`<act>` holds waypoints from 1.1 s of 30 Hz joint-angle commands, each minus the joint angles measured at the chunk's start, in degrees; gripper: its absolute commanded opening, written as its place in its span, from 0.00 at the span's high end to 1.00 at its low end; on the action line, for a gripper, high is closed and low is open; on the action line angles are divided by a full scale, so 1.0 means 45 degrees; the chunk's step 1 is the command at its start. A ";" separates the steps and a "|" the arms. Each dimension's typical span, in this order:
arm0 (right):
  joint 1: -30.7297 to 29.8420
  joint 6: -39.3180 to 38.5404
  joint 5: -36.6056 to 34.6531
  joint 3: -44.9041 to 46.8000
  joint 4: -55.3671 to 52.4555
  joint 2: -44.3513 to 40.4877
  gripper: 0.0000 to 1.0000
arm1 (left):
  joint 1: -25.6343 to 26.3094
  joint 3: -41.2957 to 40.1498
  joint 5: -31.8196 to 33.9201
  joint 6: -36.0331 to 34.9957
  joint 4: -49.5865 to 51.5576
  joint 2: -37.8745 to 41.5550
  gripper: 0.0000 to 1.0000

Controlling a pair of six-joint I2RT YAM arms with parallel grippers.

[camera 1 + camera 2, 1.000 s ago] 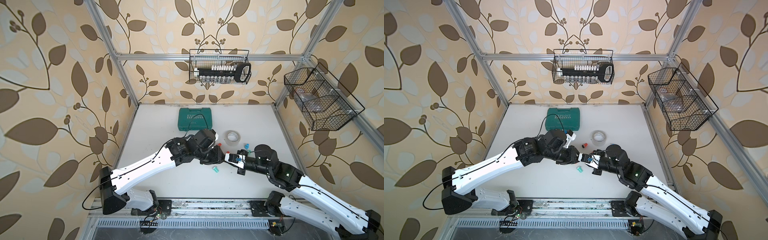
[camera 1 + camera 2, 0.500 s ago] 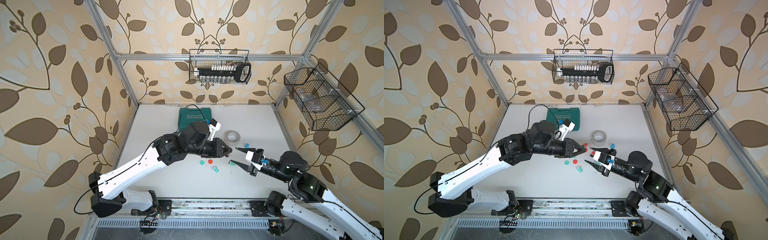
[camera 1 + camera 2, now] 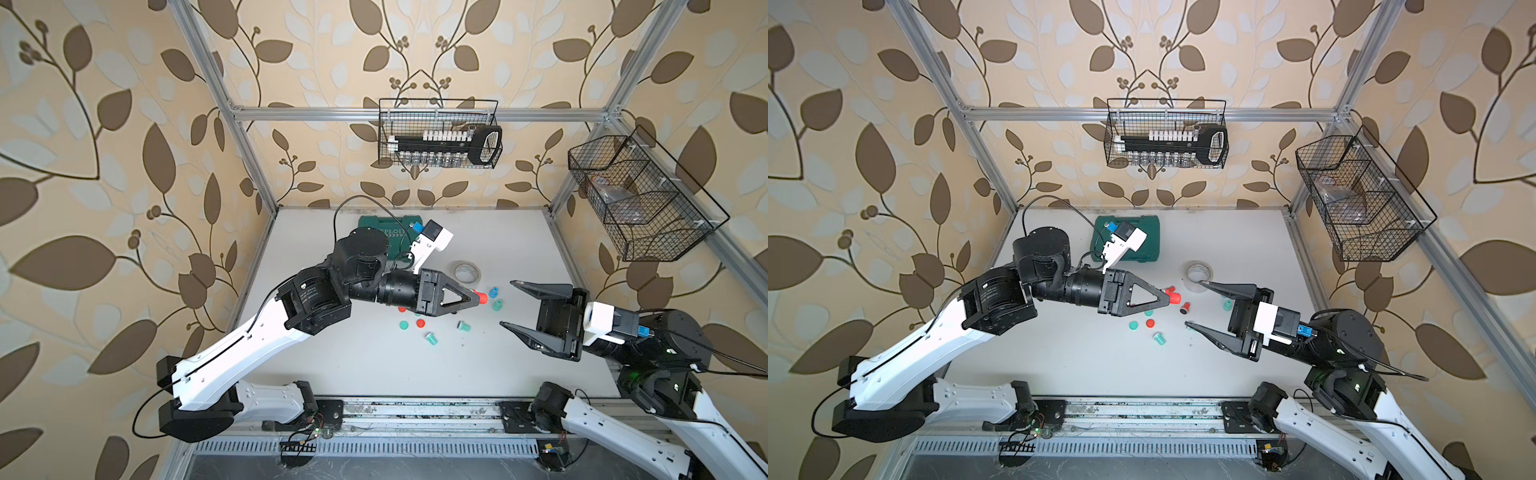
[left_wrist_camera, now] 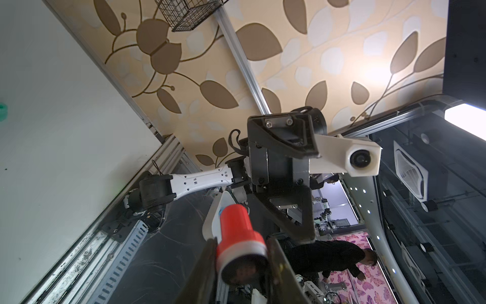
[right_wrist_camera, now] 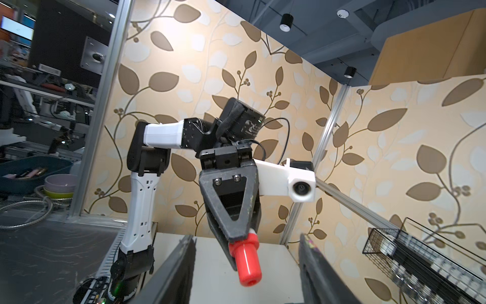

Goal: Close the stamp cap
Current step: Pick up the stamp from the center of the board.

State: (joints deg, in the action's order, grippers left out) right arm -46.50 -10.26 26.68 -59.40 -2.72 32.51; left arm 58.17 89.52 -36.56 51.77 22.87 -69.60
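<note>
My left gripper [image 3: 478,297] is shut on a red stamp [image 3: 482,297] and holds it above the white table [image 3: 374,365]. The stamp's wide end, ringed by a white band, sits between the fingers [image 4: 207,263]. Its narrow red end [image 5: 246,265] sticks out past the fingertips toward my right gripper [image 3: 508,304]. That gripper is open, holds nothing and hovers a short way right of the stamp. In both top views the stamp [image 3: 1174,296] lines up with the gap between the right jaws. The cap's seam on the stamp is not clear to me.
Loose teal stamps [image 3: 431,338], a teal cap [image 3: 403,325] and a red cap [image 3: 420,323] lie under the left gripper. A tape roll [image 3: 467,272] and a green tool case [image 3: 384,232] sit further back. Wire baskets hang on the back wall [image 3: 440,133] and the right wall [image 3: 640,199].
My right gripper, which was shut against the stamp at the left gripper, has opened and drawn back to the right. My left arm has lifted, still holding the stamp.
</note>
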 commanded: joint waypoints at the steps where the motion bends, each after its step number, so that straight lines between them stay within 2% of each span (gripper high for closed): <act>1: -0.0057 0.0524 0.1380 -0.0563 0.0309 0.0567 0.44 | 0.0081 0.0338 -0.1039 0.0245 -0.1282 0.0428 0.80; 11: -0.0057 0.0699 0.2019 -0.0739 0.0821 0.1464 0.54 | 0.0081 0.0304 -0.1700 0.0718 -0.1921 0.0542 0.81; 16: -0.0042 0.0724 0.2176 -0.0842 0.0912 0.1704 0.63 | 0.0081 0.0245 -0.1720 0.0726 -0.1989 0.0589 0.81; 23: -0.0047 0.0835 0.2238 -0.1007 0.1034 0.1878 0.71 | 0.0081 0.0263 -0.1847 0.0723 -0.2077 0.0526 0.81; 33: -0.0057 0.0757 0.2039 -0.0989 0.0966 0.2060 0.72 | 0.0081 0.0282 -0.2008 0.0806 -0.2330 0.0448 0.82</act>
State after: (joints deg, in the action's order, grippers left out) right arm -46.50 -7.11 35.81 -62.35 0.71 41.74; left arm 58.17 89.52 -43.59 55.05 15.79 -68.47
